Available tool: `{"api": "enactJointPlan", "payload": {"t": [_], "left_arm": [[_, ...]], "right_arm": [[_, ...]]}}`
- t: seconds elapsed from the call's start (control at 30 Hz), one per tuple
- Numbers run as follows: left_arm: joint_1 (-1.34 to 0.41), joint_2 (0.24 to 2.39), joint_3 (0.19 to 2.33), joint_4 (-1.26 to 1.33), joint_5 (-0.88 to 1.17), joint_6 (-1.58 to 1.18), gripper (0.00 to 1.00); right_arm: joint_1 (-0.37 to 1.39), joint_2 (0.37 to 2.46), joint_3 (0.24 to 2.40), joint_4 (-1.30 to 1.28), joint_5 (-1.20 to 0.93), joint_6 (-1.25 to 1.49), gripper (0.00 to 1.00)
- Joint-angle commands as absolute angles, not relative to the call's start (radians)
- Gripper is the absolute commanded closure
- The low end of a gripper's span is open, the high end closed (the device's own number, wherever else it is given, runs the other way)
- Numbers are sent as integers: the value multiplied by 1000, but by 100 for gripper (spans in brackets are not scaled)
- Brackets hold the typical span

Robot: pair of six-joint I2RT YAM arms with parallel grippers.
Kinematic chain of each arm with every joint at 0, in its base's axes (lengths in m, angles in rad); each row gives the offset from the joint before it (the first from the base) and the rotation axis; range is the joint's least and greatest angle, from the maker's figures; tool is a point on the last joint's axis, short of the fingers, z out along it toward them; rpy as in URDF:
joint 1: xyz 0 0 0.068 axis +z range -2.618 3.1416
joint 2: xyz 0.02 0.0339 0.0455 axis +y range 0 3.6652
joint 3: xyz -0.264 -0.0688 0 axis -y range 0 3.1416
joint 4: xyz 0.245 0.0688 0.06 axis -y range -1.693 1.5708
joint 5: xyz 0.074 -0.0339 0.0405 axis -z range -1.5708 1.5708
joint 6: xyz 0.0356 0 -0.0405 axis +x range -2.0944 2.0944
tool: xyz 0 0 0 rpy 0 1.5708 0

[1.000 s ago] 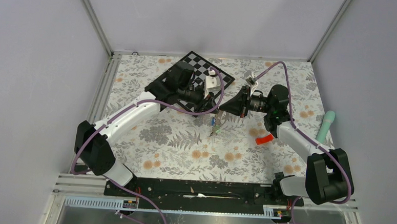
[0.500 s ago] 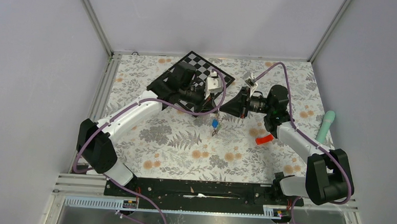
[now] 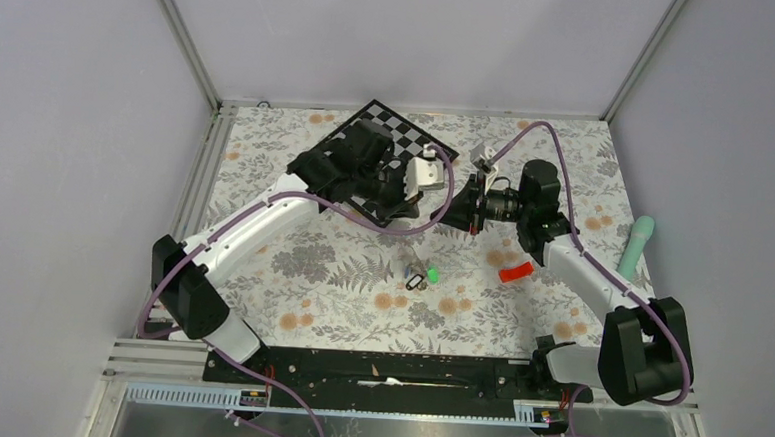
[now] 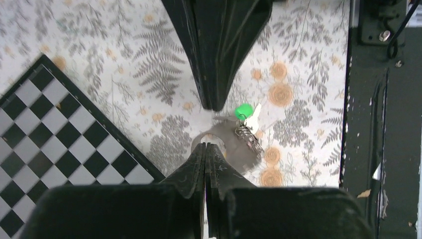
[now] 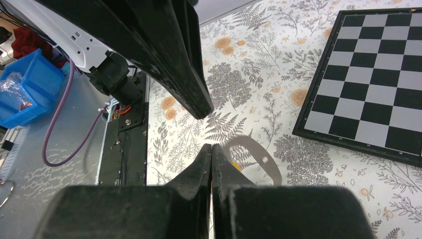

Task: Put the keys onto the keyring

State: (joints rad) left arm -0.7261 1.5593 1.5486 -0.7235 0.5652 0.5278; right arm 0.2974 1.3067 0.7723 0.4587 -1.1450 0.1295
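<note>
The keyring [image 3: 416, 281], a flat grey oval loop, lies on the flowered tablecloth with the keys bunched on it. A green tag [image 3: 432, 274] and a blue tag [image 3: 408, 270] show there. In the left wrist view the keyring [image 4: 238, 149] lies past my fingertips, with the green tag [image 4: 243, 110] and a key beside it. In the right wrist view the keyring [image 5: 256, 152] lies behind my fingers, and a yellow tag [image 5: 235, 166] peeks out. My left gripper [image 3: 419, 210] and right gripper [image 3: 443, 221] are both shut and empty. They point tip to tip above the bunch.
A black-and-white checkerboard [image 3: 398, 139] lies at the back under the left arm. A red object [image 3: 517, 273] lies right of the bunch. A teal cylinder [image 3: 638, 244] lies at the right edge. The black base rail [image 3: 386, 369] runs along the front.
The bunch of keys hung just below the two grippers before. Now it lies on the cloth nearer the front. The left wrist has turned and shifted slightly.
</note>
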Motion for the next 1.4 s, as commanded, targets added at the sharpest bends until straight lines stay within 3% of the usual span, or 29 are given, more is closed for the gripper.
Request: {"api": "enactJointPlan", "payload": {"t": [0.0,0.13,0.33,0.53,0.7,0.83,1.0,1.37], "left_arm": [[-700,1513,1468,-700,542,563,100],[-634,1486,1410,-728,581,609,99],[-566,1367,1249,-786,485,759,63],[-353,1333,1204,-786,500,698,47],[-241,1252,1113,-785,501,730,32],[-160,1217,1047,-781,491,750,28],[-89,1196,1018,-782,518,754,27],[-87,1194,994,-782,532,809,26]], "right_arm": [[295,1260,861,225,-1135,-70,100],[294,1241,905,24,-1065,-211,87],[337,1243,913,-317,-1022,-572,63],[533,1303,856,-269,-827,-662,46],[681,1438,893,-245,-727,-717,40],[743,1586,973,-288,-682,-779,30],[794,1748,1107,-375,-624,-834,24],[867,1904,1234,-457,-543,-897,20]]}}
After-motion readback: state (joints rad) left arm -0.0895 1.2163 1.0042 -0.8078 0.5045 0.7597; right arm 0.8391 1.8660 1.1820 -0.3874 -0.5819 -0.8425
